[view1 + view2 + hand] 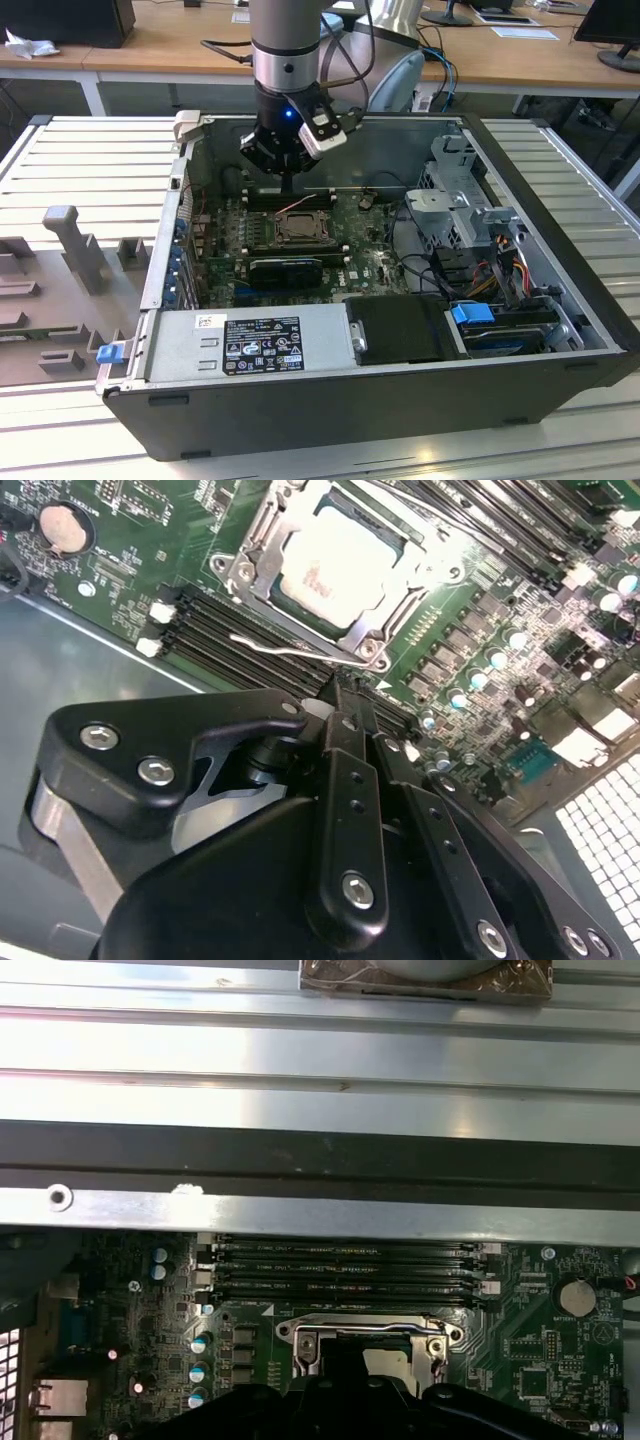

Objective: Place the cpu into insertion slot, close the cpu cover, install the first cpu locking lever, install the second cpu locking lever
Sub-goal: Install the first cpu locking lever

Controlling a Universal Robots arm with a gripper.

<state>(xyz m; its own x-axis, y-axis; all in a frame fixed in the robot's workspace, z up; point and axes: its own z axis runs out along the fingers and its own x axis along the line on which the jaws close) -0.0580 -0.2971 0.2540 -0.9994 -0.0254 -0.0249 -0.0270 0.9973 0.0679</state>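
Observation:
The cpu [328, 565], a pale square chip, lies in the insertion slot [268, 542] on the green board. The silvery cpu cover [392, 598] lies flat over its edges. A thin wire locking lever [290, 650] runs along the socket's side nearest my gripper and stands a little off the frame. My gripper [343, 692] has its black fingers [347, 780] together, shut on nothing I can see, the tips just beside that lever. In the exterior view the gripper [289, 186] hangs over the memory slots behind the socket [299, 229]. The first wrist view shows the socket [368, 1338] with the cover on it.
The board sits deep in an open computer case [560, 200] with metal walls all round. Long black memory slots [340, 1265] lie beside the socket. A drive cage and cable bundle [480, 250] fill the exterior view's right. A grey fixture [70, 240] stands outside the case.

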